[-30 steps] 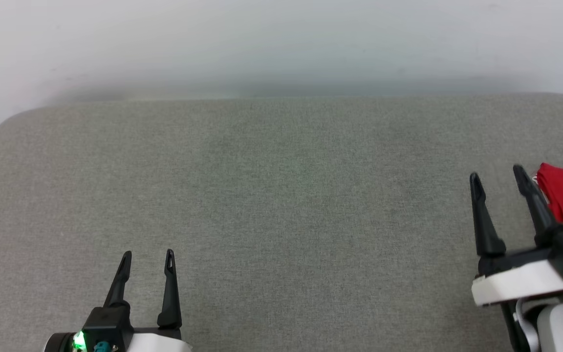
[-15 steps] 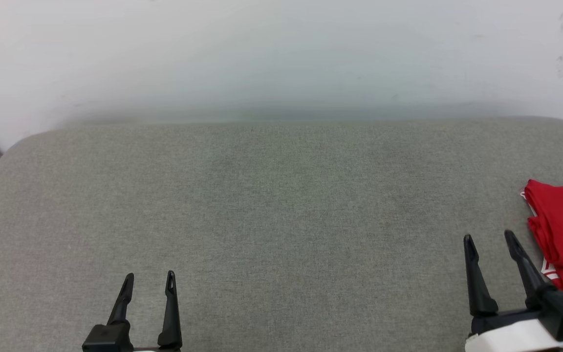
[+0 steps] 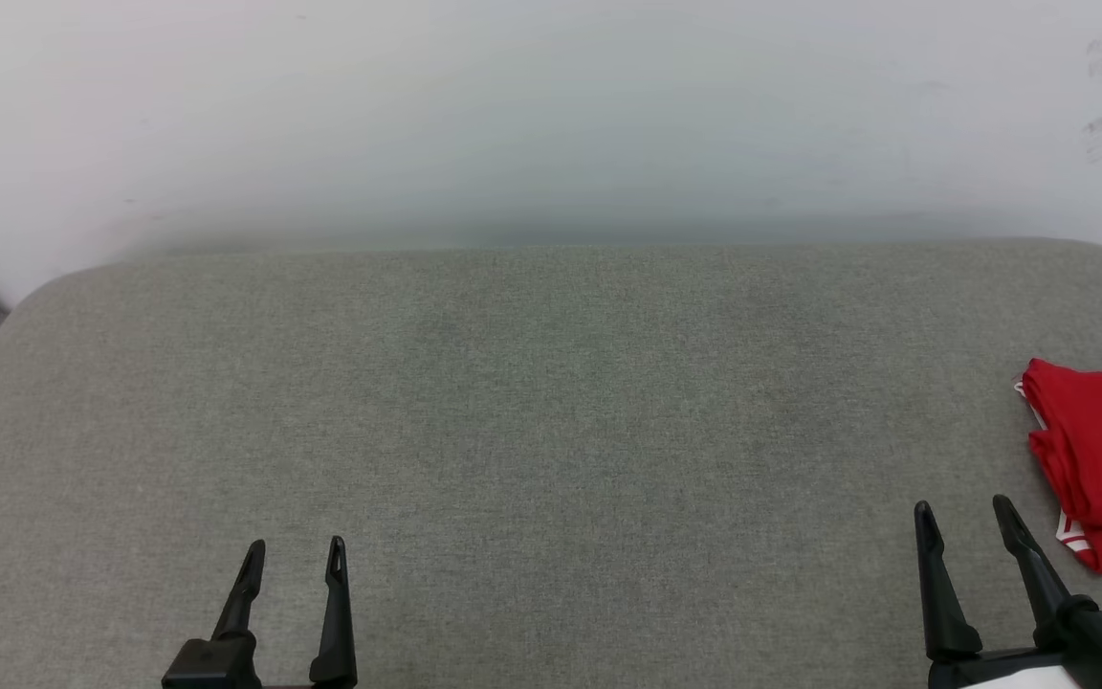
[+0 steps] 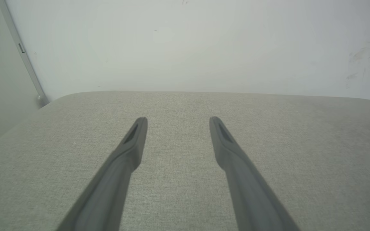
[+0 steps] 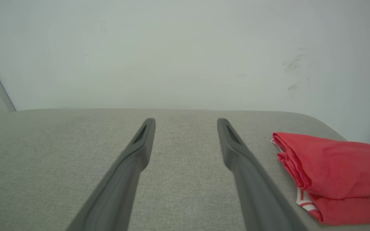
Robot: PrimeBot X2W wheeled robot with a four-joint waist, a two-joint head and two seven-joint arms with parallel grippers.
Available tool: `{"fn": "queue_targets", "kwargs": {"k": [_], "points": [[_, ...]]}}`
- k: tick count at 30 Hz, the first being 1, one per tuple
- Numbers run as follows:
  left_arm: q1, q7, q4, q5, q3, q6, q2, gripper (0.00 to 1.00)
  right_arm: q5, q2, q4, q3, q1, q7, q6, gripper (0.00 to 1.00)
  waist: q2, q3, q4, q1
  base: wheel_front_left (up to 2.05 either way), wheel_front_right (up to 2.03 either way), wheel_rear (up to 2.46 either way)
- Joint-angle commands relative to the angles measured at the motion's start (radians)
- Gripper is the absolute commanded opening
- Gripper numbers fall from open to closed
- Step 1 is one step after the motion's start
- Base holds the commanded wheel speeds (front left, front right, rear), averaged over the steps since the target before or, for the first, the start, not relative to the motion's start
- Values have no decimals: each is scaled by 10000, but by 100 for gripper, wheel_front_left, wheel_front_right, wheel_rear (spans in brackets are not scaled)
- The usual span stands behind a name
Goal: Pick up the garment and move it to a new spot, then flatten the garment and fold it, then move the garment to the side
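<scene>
Two grippers sit at the near edge of the head view, fingers pointing away over the grey cloth-covered desk (image 3: 551, 402). The left gripper (image 3: 295, 545) is at the lower left, its jaws parted with nothing between them; the left wrist view shows bare cloth in the gap. The right gripper (image 3: 963, 505) is at the lower right, likewise spread and empty, its fingers leaning a little to the left. Just beyond it and to its right lies the garment (image 3: 1101, 459), a red shirt folded into a compact bundle near the desk's right edge, partly cut off by the frame. It lies close to the right gripper's outer finger but apart from it. Red-and-white striped trim peeks out at the bundle's near corner, and the folded layers stack along its left side. Farther off, the desk ends in rounded corners against a pale wall (image 3: 551, 115), which carries a few dark scuffs at the upper right
</scene>
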Motion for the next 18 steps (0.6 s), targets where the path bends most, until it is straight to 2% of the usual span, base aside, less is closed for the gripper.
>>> {"fn": "queue_targets", "kwargs": {"k": [1, 4, 5, 9, 18], "points": [[106, -22, 8, 76, 2, -9, -11, 100, 88, 56, -38, 8, 62, -16, -7, 100, 0, -1, -1, 1, 0, 0, 0], [112, -22, 44, 90, 15, -9, -11, 100, 188, 58, -6, 17, 37, -16, -7, 100, 0, -6, 7, 1, 0, 0, 0], [5, 2, 79, 58, 12, -4, 0, 0, 119, 6, 38, 17, 0, 0, 0, 0, 0, -7, 6, 1, 0, 0, 0], [33, 32, 417, -72, -4, -17, -4, 0, 235, 6, 361, 66, 4, 22, 0, 0, 0, -7, 5, 1, 0, 0, 0], [-267, 374, 590, -1832, 69, -168, 70, 0, 2016, -83, 567, 111, -271, 349, 0, 0, 0, 2, -6, 1, 0, 0, 0]]}}
